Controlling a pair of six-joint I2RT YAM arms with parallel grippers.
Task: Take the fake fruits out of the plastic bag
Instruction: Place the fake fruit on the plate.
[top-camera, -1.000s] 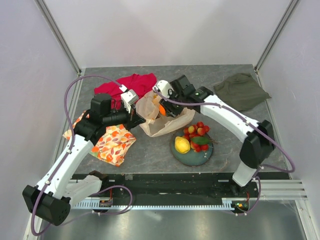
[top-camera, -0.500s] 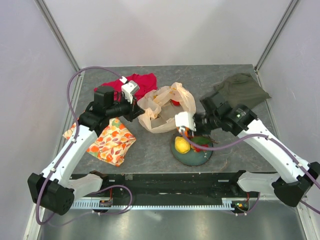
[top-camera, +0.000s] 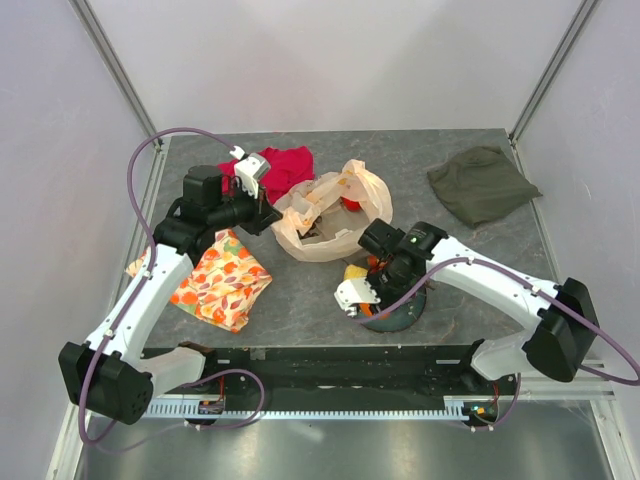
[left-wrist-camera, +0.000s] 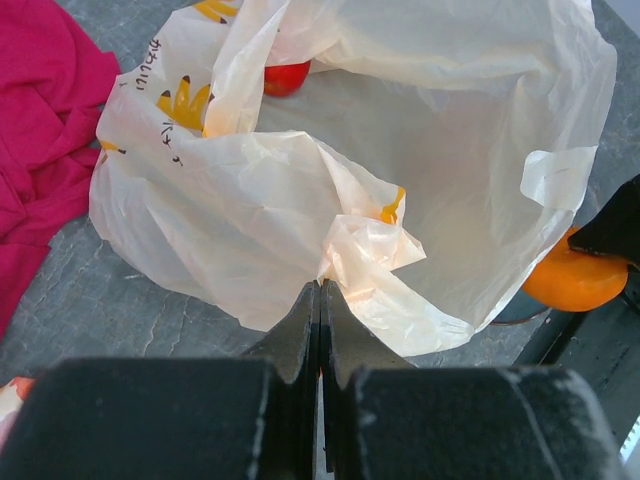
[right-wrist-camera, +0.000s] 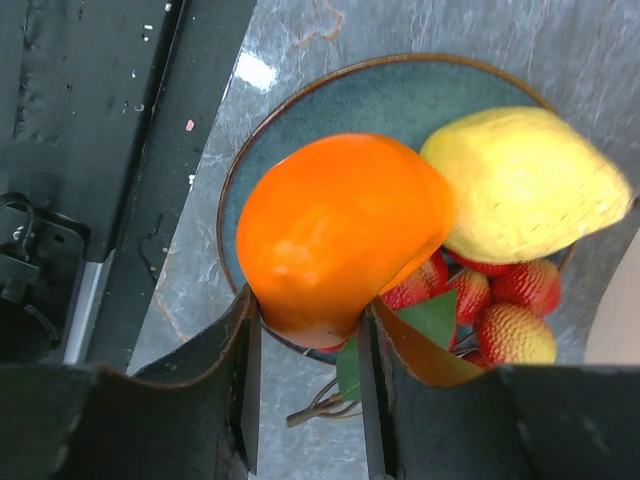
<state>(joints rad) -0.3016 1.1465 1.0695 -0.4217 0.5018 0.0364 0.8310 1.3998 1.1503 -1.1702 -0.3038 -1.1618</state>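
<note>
A: Where's the orange (right-wrist-camera: 340, 235)?
B: Between the right fingers (right-wrist-camera: 245, 380), which stand partway open around it, directly over the plate (right-wrist-camera: 400, 95), beside 1 yellow fruit (right-wrist-camera: 525, 185) and at least 6 berries (right-wrist-camera: 510, 300) I can count.
A: And the bag (left-wrist-camera: 450, 200)?
B: The left fingers (left-wrist-camera: 300, 330) are pinched fully closed on its near rim. 1 apple (left-wrist-camera: 285, 77) lies inside, beyond them toward the far side, much nearer them than the right fingers.

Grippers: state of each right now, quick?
Left gripper: shut, pinching a fold of the plastic bag.
Right gripper: partway open, holding the orange fruit, over the plate.
</note>
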